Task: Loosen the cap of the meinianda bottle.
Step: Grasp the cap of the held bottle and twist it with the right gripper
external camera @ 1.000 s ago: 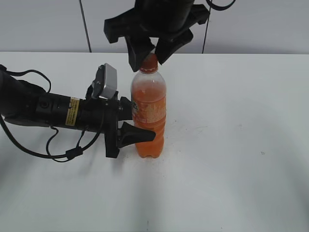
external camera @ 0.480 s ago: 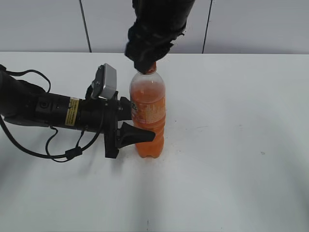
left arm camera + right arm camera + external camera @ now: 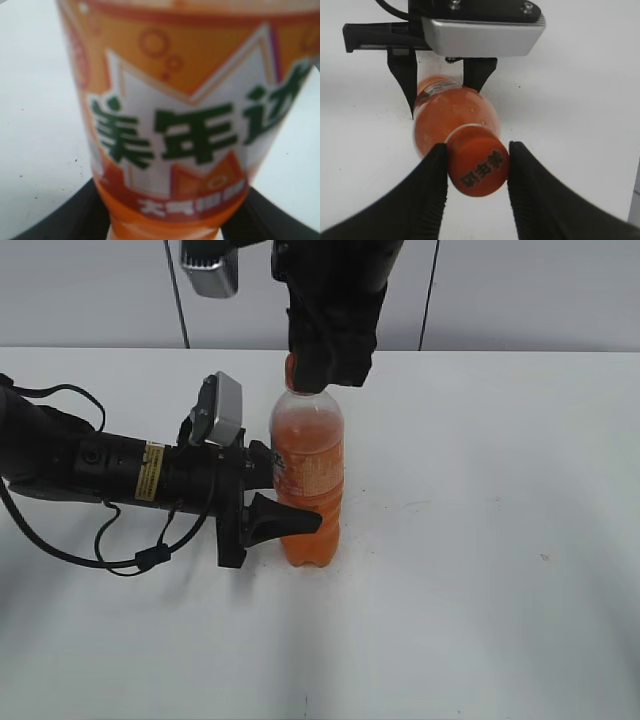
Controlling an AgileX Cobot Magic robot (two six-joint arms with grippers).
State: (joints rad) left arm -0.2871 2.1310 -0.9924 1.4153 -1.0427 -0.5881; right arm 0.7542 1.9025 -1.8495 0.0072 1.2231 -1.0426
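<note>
The meinianda bottle (image 3: 308, 475) stands upright on the white table, full of orange drink. My left gripper (image 3: 270, 502) comes in from the left and is shut on the bottle's labelled body; the label (image 3: 185, 125) fills the left wrist view. My right gripper (image 3: 322, 370) hangs from above, and its two black fingers clamp the orange cap (image 3: 478, 166) on both sides. In the exterior view only a sliver of the cap (image 3: 291, 370) shows beside the fingers.
The white table (image 3: 480, 570) spreads around the bottle. A grey panelled wall (image 3: 520, 290) rises behind it. The left arm and its cables (image 3: 100, 470) lie across the table's left side. The left wrist camera (image 3: 480, 35) shows beyond the bottle in the right wrist view.
My right gripper has turned about the bottle top while holding the cap; its wrist camera now shows at the upper left. The left gripper and bottle have stayed put.
</note>
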